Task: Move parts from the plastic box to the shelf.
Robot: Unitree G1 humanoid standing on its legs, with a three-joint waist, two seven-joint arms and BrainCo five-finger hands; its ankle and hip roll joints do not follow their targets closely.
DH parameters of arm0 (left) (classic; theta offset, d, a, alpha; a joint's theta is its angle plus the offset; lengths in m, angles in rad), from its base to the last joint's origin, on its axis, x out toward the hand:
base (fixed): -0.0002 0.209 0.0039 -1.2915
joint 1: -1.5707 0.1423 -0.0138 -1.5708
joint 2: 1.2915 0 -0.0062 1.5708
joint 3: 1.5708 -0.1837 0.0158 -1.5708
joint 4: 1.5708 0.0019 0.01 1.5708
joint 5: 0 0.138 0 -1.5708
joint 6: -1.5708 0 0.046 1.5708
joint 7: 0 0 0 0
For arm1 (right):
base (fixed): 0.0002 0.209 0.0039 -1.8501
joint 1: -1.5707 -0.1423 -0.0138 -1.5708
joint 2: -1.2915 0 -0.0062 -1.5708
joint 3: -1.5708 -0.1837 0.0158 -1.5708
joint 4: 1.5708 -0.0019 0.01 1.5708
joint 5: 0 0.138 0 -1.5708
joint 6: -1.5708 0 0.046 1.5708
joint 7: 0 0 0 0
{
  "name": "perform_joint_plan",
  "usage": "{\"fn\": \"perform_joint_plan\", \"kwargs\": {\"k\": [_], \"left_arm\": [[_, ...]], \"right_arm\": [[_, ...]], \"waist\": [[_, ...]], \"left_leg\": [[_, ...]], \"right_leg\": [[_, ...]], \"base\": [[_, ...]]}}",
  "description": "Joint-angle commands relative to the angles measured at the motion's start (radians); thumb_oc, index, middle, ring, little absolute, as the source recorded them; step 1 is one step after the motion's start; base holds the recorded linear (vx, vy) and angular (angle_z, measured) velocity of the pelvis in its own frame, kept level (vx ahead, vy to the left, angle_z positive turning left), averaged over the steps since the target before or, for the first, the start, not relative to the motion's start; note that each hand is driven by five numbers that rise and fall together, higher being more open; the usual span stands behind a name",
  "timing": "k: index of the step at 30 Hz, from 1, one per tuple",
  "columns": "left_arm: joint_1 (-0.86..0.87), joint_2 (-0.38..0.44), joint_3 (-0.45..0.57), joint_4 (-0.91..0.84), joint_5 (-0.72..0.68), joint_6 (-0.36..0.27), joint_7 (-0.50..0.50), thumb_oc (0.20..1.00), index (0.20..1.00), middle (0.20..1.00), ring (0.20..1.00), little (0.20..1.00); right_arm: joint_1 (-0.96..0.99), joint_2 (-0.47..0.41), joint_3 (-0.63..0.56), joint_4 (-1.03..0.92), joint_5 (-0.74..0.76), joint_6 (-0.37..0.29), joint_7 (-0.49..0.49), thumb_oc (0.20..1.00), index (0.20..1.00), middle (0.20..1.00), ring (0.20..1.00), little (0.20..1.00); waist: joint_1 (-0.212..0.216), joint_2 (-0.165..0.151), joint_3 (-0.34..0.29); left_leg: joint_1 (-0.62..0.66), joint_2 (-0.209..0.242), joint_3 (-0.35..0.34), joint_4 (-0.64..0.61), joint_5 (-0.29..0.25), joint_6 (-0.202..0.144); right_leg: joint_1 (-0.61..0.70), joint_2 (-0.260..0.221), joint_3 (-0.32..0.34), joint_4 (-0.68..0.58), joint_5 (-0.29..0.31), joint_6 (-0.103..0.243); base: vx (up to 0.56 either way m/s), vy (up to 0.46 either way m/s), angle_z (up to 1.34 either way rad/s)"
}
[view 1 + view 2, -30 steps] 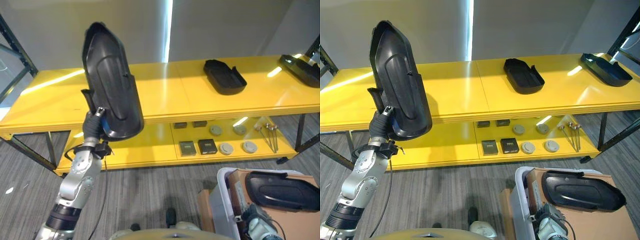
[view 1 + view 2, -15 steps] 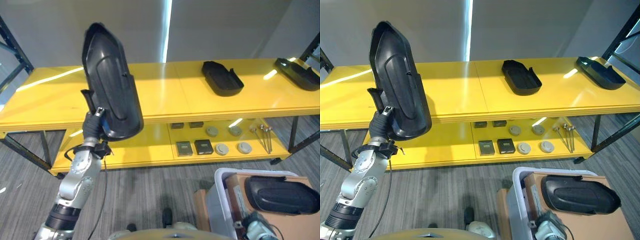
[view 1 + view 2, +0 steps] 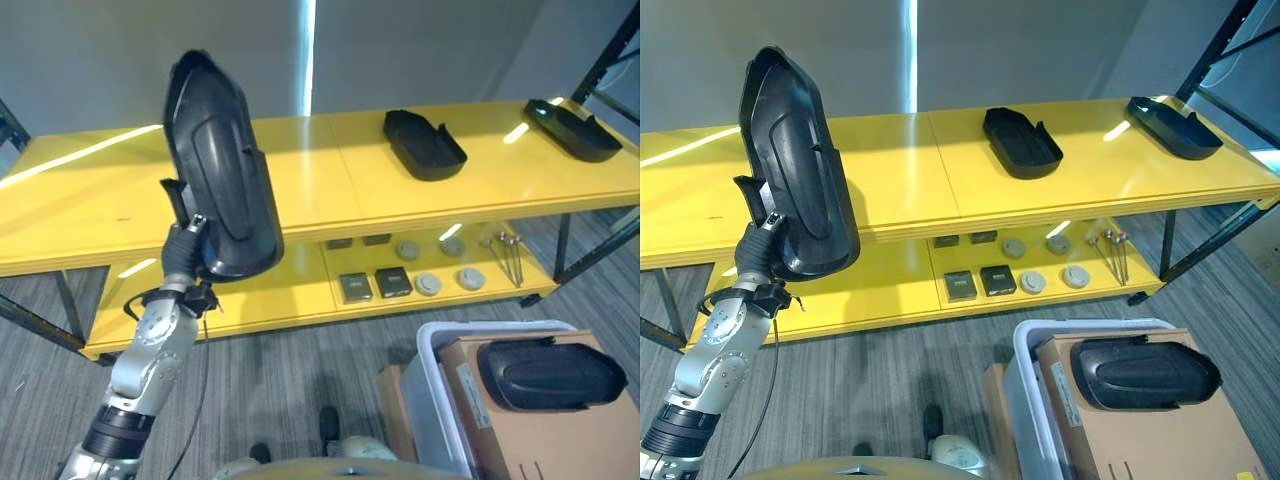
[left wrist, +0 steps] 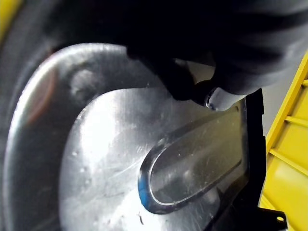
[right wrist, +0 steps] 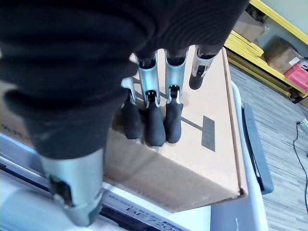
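Item: large black moulded part point(image 3: 218, 170), held upright at the left of the frame in the left hand point(image 3: 183, 250), whose fingers are curled round a tab at the part's lower edge; in the left wrist view the part's glossy inner face sits right against the hand. Position relative to the arm is unchanged over the last second. What has changed is the framing: the whole scene has slid leftward and the yellow shelf point(image 3: 330, 180) now sits more aslant across the upper half, which reads as the camera turning, not the things moving. Consequence, as a judgement: the robot is turning rightward, and the carried part, now in front of the shelf's top board at left centre, has yet to be set down. Already on the top board: a second black part point(image 3: 424, 144) right of centre and a third black part point(image 3: 565, 115) at the upper right. Lower board: small square and round pieces point(image 3: 405, 282), plus a few slim tools to their right. Lower right of frame: the plastic box point(image 3: 435, 385), holding a cardboard carton point(image 3: 540, 440) on which a further black part point(image 3: 550, 374) lies, awaiting transfer. Right hand point(image 5: 154, 115): seen in its wrist view above the carton, fingers bent downward and together, holding nothing.
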Motion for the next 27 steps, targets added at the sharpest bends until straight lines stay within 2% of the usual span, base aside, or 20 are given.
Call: {"fn": "perform_joint_plan", "kwargs": {"k": [1,2,6,8,9,10,14,18,24,27], "left_arm": [[-0.107,0.007,0.028,-0.029,-0.003,-0.057,-0.017,0.200,0.200,0.200,0.200,0.200],[-0.102,0.001,0.026,-0.036,0.003,-0.055,-0.015,0.200,0.200,0.200,0.200,0.200],[-0.091,-0.009,0.025,-0.040,0.016,-0.059,-0.013,0.200,0.200,0.200,0.200,0.200],[-0.080,-0.019,0.030,-0.042,0.033,-0.061,-0.011,0.200,0.200,0.200,0.200,0.200],[-0.079,-0.019,0.031,-0.043,0.034,-0.061,-0.011,0.200,0.200,0.200,0.200,0.200],[-0.071,-0.022,0.035,-0.043,0.042,-0.062,-0.012,0.200,0.200,0.200,0.200,0.200],[-0.064,-0.030,0.041,-0.042,0.057,-0.054,-0.018,0.200,0.200,0.200,0.200,0.200],[-0.065,-0.031,0.038,-0.047,0.062,-0.041,-0.013,0.200,0.200,0.200,0.200,0.200],[-0.058,-0.035,0.036,-0.057,0.074,-0.030,-0.014,0.200,0.200,0.200,0.200,0.200],[-0.052,-0.026,0.040,-0.060,0.068,-0.031,-0.013,0.200,0.200,0.200,0.200,0.200]], "right_arm": [[-0.027,-0.018,0.020,0.033,0.051,-0.076,-0.011,1.000,1.000,1.000,1.000,1.000],[-0.039,-0.022,0.034,-0.030,0.062,-0.111,0.007,1.000,1.000,1.000,1.000,1.000],[-0.043,-0.032,0.062,-0.200,0.081,-0.109,0.054,1.000,1.000,1.000,1.000,1.000],[-0.034,-0.037,0.086,-0.385,0.104,-0.068,0.112,1.000,1.000,1.000,1.000,1.000],[-0.032,-0.038,0.087,-0.394,0.099,-0.070,0.121,1.000,1.000,1.000,1.000,1.000],[-0.025,-0.039,0.096,-0.491,0.071,-0.032,0.181,1.000,1.000,1.000,1.000,1.000],[-0.005,-0.039,0.121,-0.597,0.019,0.008,0.288,1.000,1.000,1.000,1.000,1.000],[-0.005,-0.045,0.140,-0.611,-0.001,0.030,0.347,1.000,1.000,1.000,1.000,1.000],[-0.011,-0.054,0.145,-0.629,0.002,0.067,0.394,1.000,1.000,1.000,1.000,1.000],[0.003,-0.076,0.119,-0.675,0.036,0.074,0.380,1.000,1.000,1.000,1.000,1.000]], "waist": [[0.007,0.016,-0.021],[0.008,0.017,-0.022],[0.004,0.016,-0.022],[-0.005,0.012,-0.022],[-0.006,0.012,-0.022],[-0.011,0.010,-0.023],[-0.019,0.005,-0.029],[-0.018,0.002,-0.034],[-0.016,-0.002,-0.036],[-0.021,-0.005,-0.038]], "left_leg": [[-0.006,0.035,-0.035,-0.003,0.019,-0.012],[-0.005,0.034,-0.037,-0.003,0.019,-0.012],[-0.005,0.032,-0.038,-0.002,0.020,-0.011],[-0.005,0.030,-0.037,-0.001,0.020,-0.010],[-0.005,0.030,-0.037,-0.001,0.020,-0.010],[-0.004,0.030,-0.036,-0.002,0.020,-0.009],[0.000,0.027,-0.035,-0.003,0.021,-0.008],[0.003,0.026,-0.038,-0.003,0.019,-0.008],[0.008,0.024,-0.042,-0.003,0.018,-0.007],[0.010,0.023,-0.042,-0.003,0.018,-0.007]], "right_leg": [[0.074,-0.039,0.018,0.003,-0.042,0.088],[0.074,-0.039,0.018,0.003,-0.041,0.087],[0.074,-0.041,0.018,0.003,-0.040,0.086],[0.072,-0.041,0.021,0.003,-0.039,0.086],[0.072,-0.041,0.021,0.003,-0.039,0.086],[0.072,-0.041,0.022,0.003,-0.040,0.087],[0.074,-0.039,0.025,0.003,-0.042,0.088],[0.075,-0.038,0.025,0.003,-0.043,0.089],[0.078,-0.038,0.028,0.003,-0.041,0.088],[0.077,-0.036,0.033,0.003,-0.038,0.089]], "base": [[0.00,0.000,0.00],[0.00,0.000,0.00],[0.00,0.003,-0.03],[-0.01,0.001,-0.02],[0.00,0.000,0.00],[0.00,0.000,0.00],[0.01,0.000,-0.09],[0.00,0.000,-0.02],[0.00,0.000,0.00],[0.01,0.000,0.00]]}}
